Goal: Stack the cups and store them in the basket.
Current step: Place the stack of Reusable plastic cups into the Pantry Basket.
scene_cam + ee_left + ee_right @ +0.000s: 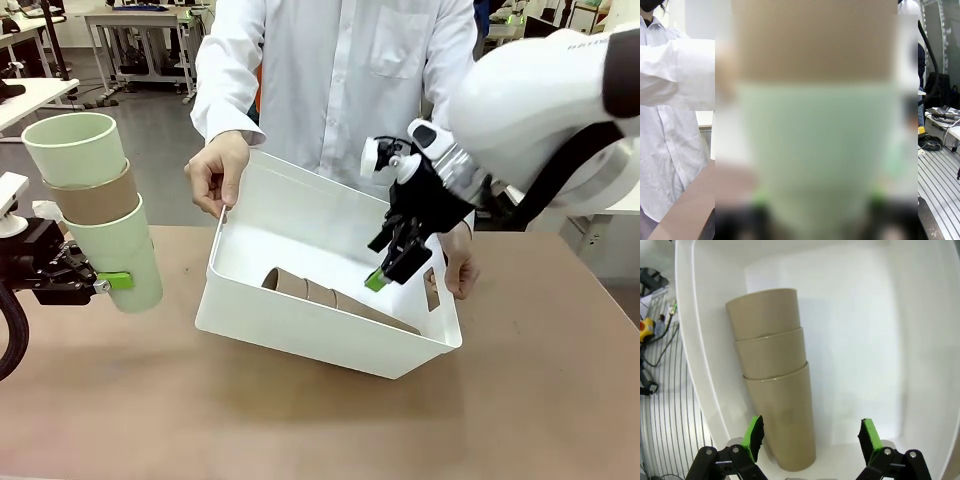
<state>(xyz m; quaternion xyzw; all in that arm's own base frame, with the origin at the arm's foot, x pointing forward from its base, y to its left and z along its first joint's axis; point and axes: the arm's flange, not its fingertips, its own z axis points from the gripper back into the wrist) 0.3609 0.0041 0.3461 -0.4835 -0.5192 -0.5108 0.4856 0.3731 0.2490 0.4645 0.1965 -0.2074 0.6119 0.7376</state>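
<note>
L gripper (118,280) pinches stack of mint-tan-mint matte tumblers (95,200), left of tilted white rectangular plastic basket (300,340). R gripper (388,268) fingers spread inside basket, over 3 nested tan tumblers (320,295) lying there.

Left gripper (108,281) sits sideways over the table's (300,420) left edge, clamped on the cup stack (95,200). Right arm (540,90) swings in from the right, wrist tipped down, right gripper (388,270) spread wide, green pads (754,436) well apart.
</note>
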